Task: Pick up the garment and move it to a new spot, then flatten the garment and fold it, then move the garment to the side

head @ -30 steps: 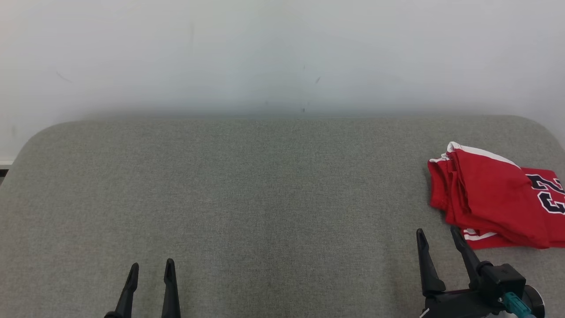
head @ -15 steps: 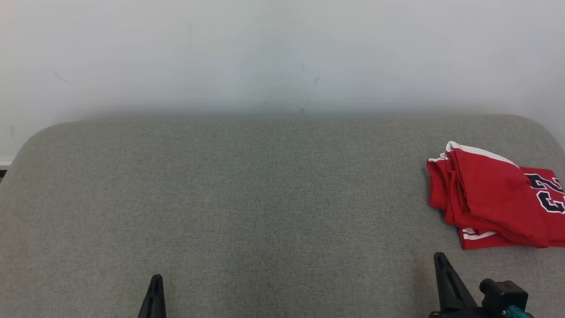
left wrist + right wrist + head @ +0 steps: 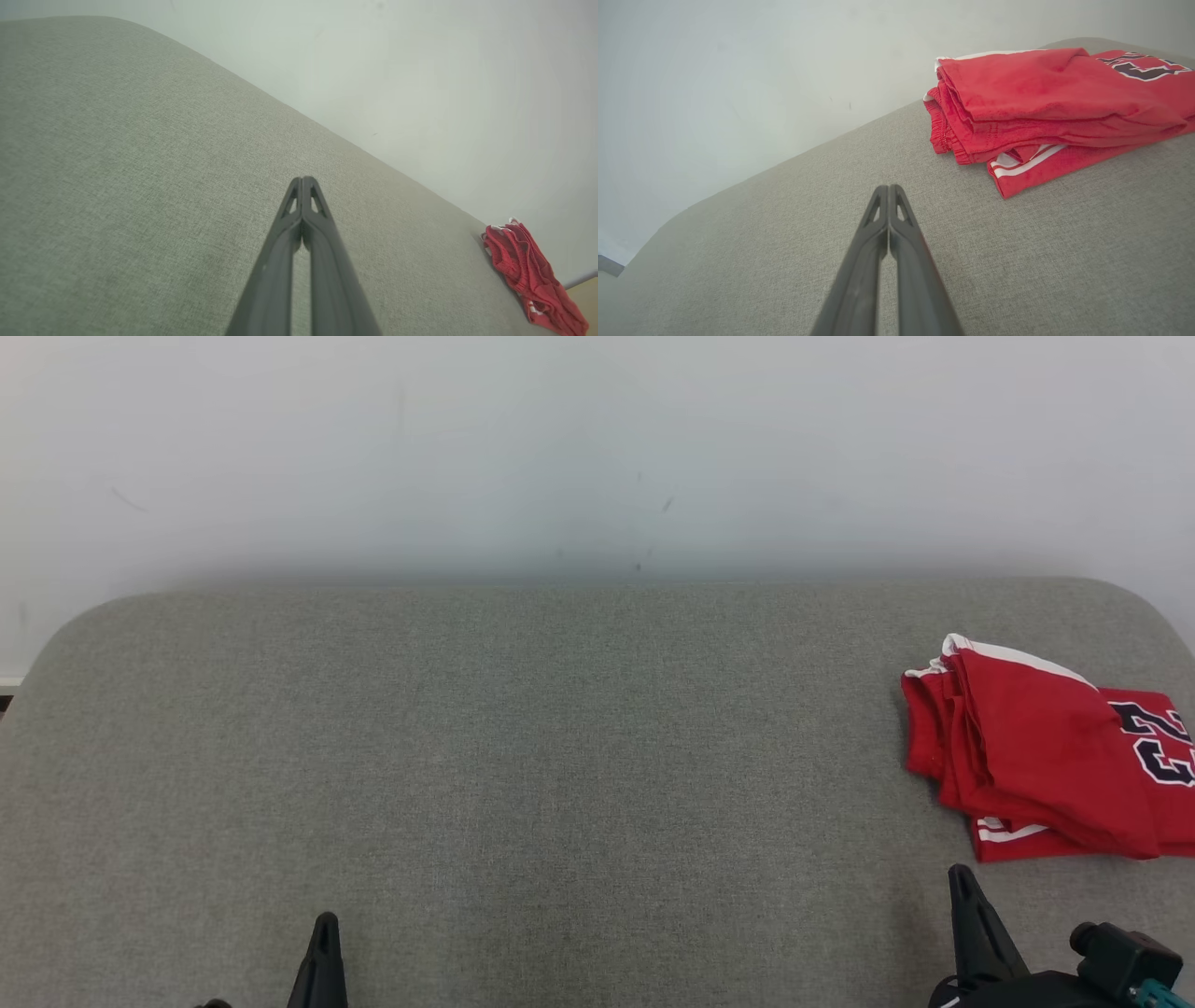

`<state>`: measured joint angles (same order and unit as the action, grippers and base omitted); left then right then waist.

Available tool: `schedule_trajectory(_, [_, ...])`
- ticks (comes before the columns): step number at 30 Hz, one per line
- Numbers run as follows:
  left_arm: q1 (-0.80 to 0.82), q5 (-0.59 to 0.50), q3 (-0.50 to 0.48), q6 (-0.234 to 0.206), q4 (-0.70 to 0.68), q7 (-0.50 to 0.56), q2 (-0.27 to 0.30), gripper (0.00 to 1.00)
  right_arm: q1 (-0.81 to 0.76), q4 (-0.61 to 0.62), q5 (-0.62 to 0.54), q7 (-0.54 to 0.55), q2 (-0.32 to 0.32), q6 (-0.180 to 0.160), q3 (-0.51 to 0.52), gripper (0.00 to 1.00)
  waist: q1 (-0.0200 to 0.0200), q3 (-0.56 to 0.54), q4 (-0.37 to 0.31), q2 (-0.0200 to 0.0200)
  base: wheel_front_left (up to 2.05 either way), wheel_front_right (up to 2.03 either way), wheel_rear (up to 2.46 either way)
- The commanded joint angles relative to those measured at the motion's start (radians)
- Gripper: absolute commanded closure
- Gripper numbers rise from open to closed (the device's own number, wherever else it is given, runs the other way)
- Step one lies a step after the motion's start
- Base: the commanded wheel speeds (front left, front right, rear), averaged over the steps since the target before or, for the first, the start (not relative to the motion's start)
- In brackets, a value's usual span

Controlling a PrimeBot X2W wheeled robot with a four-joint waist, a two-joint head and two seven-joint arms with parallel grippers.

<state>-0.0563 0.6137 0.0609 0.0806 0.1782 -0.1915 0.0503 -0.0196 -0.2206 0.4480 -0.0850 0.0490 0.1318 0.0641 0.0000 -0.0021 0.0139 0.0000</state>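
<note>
Folded red garment (image 3: 1041,756) lies at the far right of the grey table (image 3: 560,756), its number print running past the head view's edge; left gripper (image 3: 324,938) and right gripper (image 3: 966,905) are both pinched closed and empty, the right one near the pile but apart from it. Likely hazard — a sideways swing of the right gripper could catch the striped bottom layer jutting out and drag the folds open.
</note>
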Motion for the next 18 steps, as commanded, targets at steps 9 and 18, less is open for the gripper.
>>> schedule_trajectory(9, [0.042,0.146,-0.003,0.011,-0.004,0.031,0.006,1.00,0.012,0.028,0.168,0.034,0.001,0.000,0.028,1.00,0.0000,0.000,-0.001,0.0000,0.00,0.00,0.00])
schedule_trajectory(18, [0.059,0.265,-0.006,0.017,0.004,0.059,0.007,1.00,0.011,0.038,0.305,0.064,0.001,-0.001,0.048,1.00,0.0000,0.001,-0.002,0.0000,0.00,0.00,0.00])
